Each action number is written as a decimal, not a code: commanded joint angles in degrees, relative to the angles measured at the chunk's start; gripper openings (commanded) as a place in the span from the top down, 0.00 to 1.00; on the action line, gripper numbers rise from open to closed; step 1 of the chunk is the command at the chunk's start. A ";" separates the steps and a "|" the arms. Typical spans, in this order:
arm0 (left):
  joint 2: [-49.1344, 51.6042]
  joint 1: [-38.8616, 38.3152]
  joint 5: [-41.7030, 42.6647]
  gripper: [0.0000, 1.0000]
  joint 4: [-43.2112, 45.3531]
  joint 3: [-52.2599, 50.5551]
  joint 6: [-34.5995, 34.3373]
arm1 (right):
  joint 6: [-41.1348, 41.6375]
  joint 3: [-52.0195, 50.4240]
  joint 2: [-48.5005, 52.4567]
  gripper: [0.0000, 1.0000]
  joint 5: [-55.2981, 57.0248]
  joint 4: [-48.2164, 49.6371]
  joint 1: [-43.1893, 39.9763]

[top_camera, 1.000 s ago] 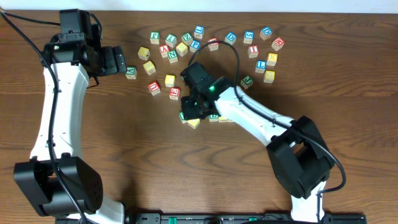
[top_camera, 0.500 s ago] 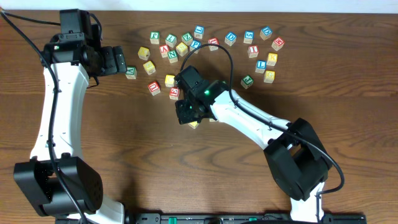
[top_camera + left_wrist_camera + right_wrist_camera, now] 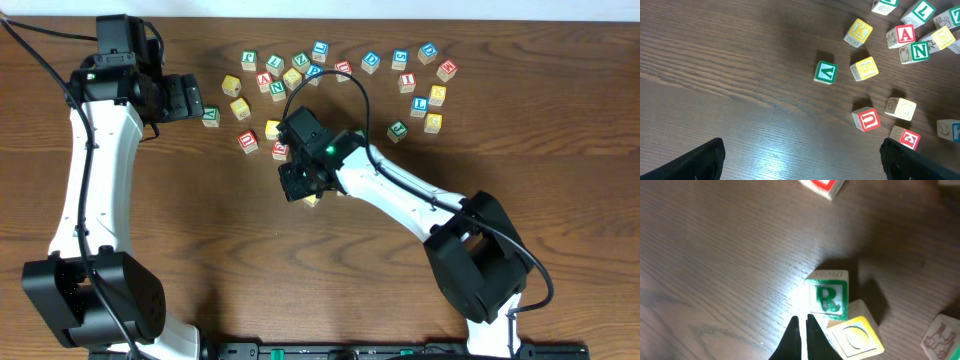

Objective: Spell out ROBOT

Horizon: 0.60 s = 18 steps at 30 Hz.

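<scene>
In the right wrist view a green-bordered R cube (image 3: 828,296) lies on the wood, and a yellow-faced cube (image 3: 855,336) touches its lower right corner. My right gripper (image 3: 801,318) is shut and empty, its tips just left of and below the R cube. From overhead, the right gripper (image 3: 297,183) covers the R cube, and only the yellow-faced cube (image 3: 312,201) peeks out beneath it. The right arm hides whatever lies to the right of it. My left gripper (image 3: 186,98) is open at the far left, over bare wood (image 3: 800,165) and holding nothing.
Loose letter cubes are scattered across the back of the table, among them red A (image 3: 903,35), green N (image 3: 915,51), yellow K (image 3: 858,32) and red U (image 3: 866,120). A green cube (image 3: 210,117) lies beside the left gripper. A red cube (image 3: 822,185) lies beyond the R cube.
My shut right gripper has slid left along the table to the R cube's end of the row, and its arm now covers the cubes to the right. The left arm has not moved.
</scene>
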 commanded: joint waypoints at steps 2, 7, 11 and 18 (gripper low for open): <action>-0.11 0.07 -0.72 0.03 -0.11 0.87 0.79 | 1.75 1.49 -1.55 0.99 3.04 -0.42 -2.60; -0.11 0.07 -0.72 0.02 -0.11 0.87 0.79 | 3.02 1.46 -0.70 0.99 6.08 -0.13 -3.19; -0.11 0.07 -0.72 0.03 -0.11 0.87 0.79 | 3.72 1.46 0.79 0.99 6.71 0.42 -3.19; -0.11 0.07 -0.72 0.02 -0.11 0.87 0.79 | 2.58 1.46 3.32 0.99 3.93 1.88 -2.69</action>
